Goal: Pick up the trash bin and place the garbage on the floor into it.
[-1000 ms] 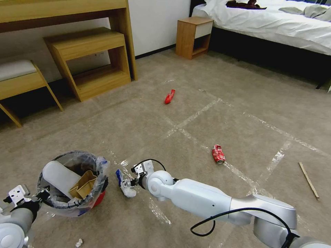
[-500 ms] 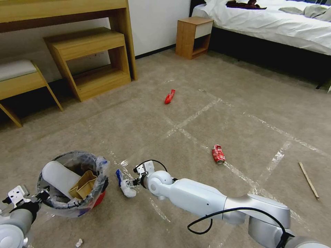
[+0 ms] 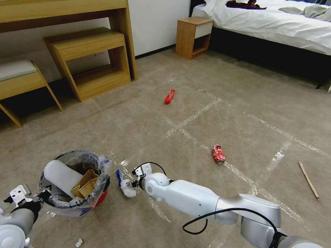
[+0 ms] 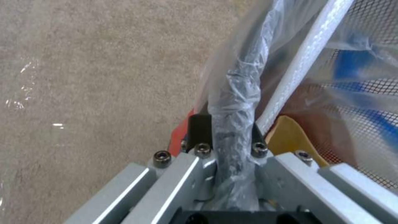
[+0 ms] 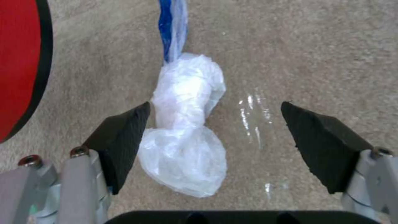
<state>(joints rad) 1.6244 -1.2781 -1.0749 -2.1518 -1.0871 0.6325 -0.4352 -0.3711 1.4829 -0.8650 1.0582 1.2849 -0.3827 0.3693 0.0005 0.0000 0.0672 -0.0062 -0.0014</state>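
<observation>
Open carpet (image 3: pixel 207 86) lay around the red can (image 3: pixel 218 154), wrapper (image 3: pixel 169 96) and stick (image 3: pixel 308 180), trash bin (image 3: pixel 74 182) crowded the white-and-blue wad (image 3: pixel 124 184), shelf unit (image 3: pixel 91 62) walled the far left.

A bedroom: white-sheeted bed (image 3: pixel 276 24), wooden nightstand (image 3: pixel 193 36), carpet (image 3: pixel 224 89).

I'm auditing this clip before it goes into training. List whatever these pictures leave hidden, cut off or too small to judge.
- Trash bin contents: in the head view the white slipper sole and cardboard box cover whatever lies beneath them.
- Bin base: hidden by the bag liner, so floor contact is unclear.
- Small white scrap near the bottom edge: too small to identify.
- White-and-blue wad: the right wrist view's top edge cuts off its blue tail between the open right gripper fingers.
</observation>
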